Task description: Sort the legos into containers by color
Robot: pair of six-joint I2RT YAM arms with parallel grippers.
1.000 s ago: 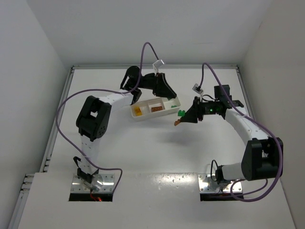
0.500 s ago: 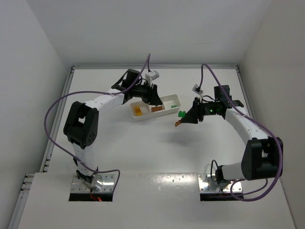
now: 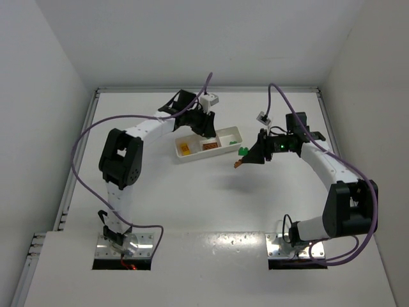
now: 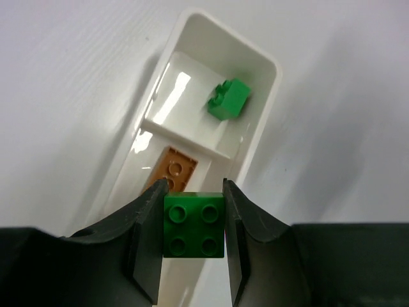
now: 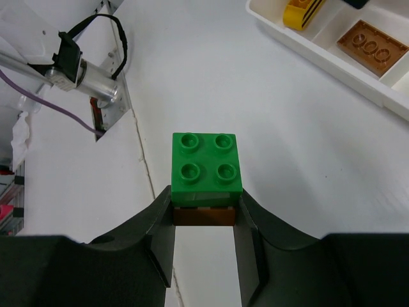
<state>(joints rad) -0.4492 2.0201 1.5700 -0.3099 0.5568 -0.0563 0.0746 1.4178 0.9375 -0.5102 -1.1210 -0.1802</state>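
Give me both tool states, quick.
Left tool: closed, holding a green four-stud plastic brick.
Right tool: closed on a reddish-brown plastic brick, a second green four-stud brick stacked against it.

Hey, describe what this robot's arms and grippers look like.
The left arm and right arm have white links and bulky black joints, each trailed by a looping purple cable. The left gripper and right gripper are matte black with curved sides. A small green light glows on the right wrist. Each base sits on a metal plate.
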